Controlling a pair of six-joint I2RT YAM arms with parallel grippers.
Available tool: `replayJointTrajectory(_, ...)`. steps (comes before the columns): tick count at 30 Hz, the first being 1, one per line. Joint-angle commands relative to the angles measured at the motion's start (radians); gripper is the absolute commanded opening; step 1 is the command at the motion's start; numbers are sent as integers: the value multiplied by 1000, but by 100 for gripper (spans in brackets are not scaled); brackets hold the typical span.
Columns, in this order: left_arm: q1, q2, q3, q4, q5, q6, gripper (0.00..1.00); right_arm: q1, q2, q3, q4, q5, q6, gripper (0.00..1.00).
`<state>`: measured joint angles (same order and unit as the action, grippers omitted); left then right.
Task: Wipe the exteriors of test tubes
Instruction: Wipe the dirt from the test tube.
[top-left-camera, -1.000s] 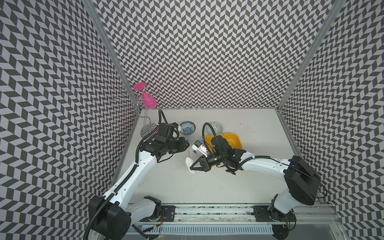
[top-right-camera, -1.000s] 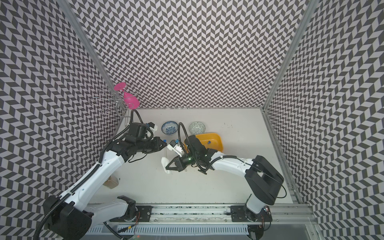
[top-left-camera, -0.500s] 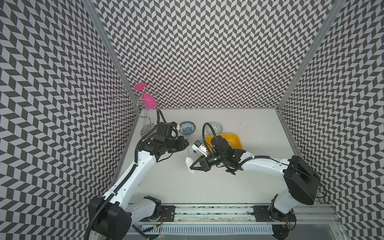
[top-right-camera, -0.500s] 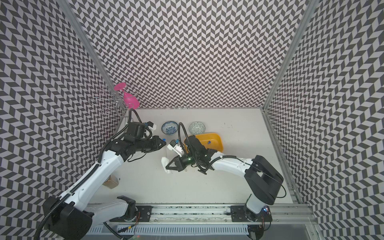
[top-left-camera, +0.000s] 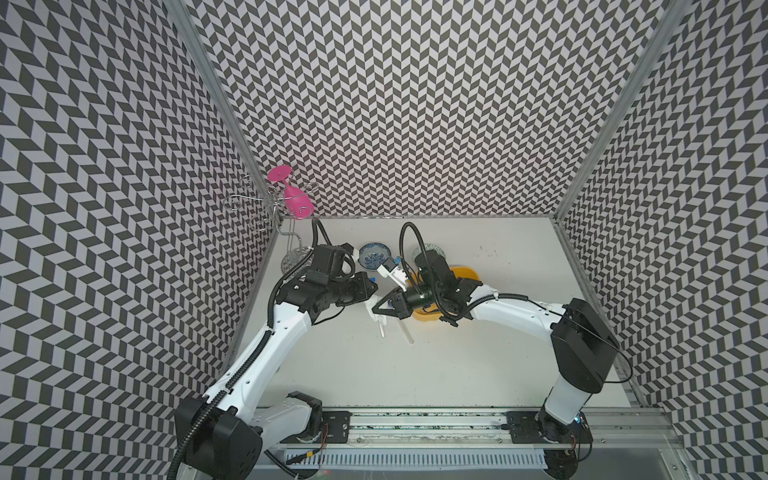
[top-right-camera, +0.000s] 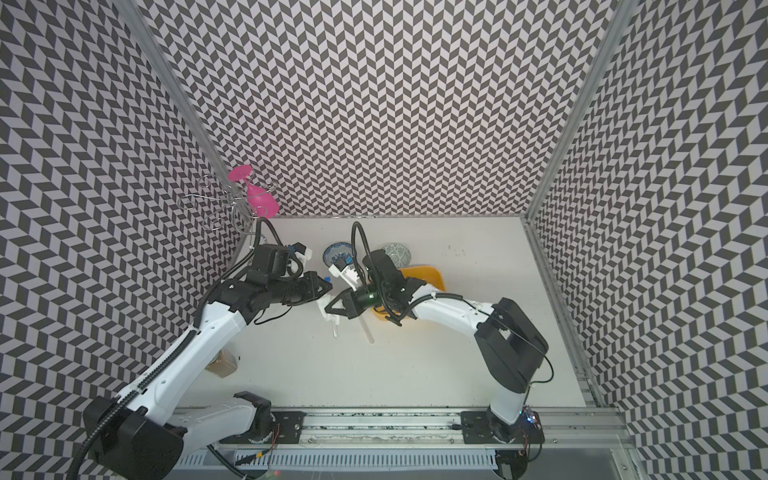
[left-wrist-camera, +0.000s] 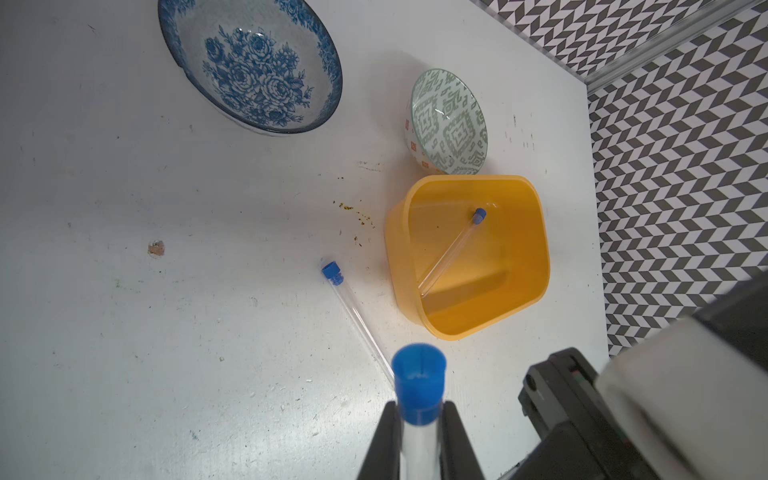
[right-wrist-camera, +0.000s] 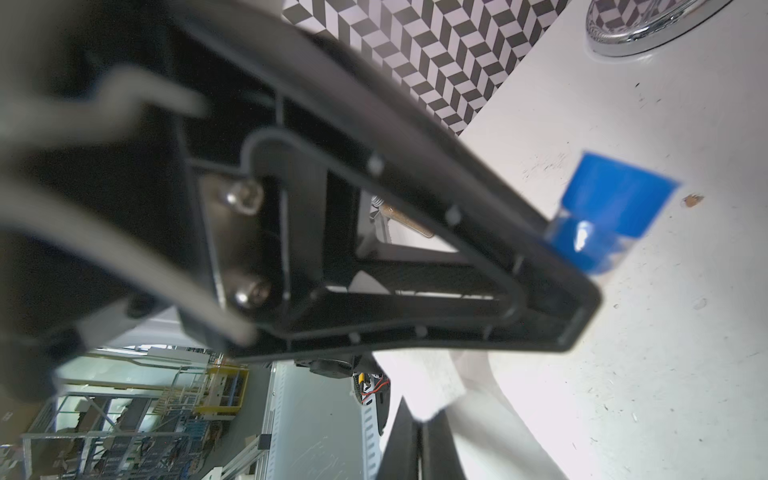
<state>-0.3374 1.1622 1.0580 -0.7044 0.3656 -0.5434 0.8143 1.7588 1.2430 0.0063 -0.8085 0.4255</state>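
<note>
Centrally in both top views, the yellow tub (top-left-camera: 467, 273) holds one test tube (left-wrist-camera: 451, 249); a second tube (left-wrist-camera: 353, 311) lies on the white worktop (left-wrist-camera: 166, 332) nearby. Left pincer (left-wrist-camera: 419, 419) clamps a third tube (left-wrist-camera: 419, 382); right pincer (right-wrist-camera: 417, 424) pinches tissue (right-wrist-camera: 432, 382). Chevron walls (top-left-camera: 415, 104) surround.

Chevron-patterned walls (top-left-camera: 415, 104), white tabletop (top-left-camera: 415, 374)

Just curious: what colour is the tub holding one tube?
Yellow-orange; the tub shows best in the left wrist view.
</note>
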Motion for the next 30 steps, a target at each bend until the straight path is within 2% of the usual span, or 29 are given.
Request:
replayJointTrajectory(1,6,-19,-1,-3,24,-6,15,-20,25,30,-4,2,-29,0)
replayJointTrajectory(8,9,-5,2,14,14,-4,15,-2,25,16,-13,-16,-42,0)
replayJointTrajectory(25,23,85,44,36,3,13,15,54,-119,-222,6,32,-48,0)
replayJointTrajectory(30,23,62,9,36,27,-1,15,51,-99,-187,-20,53,-75,0)
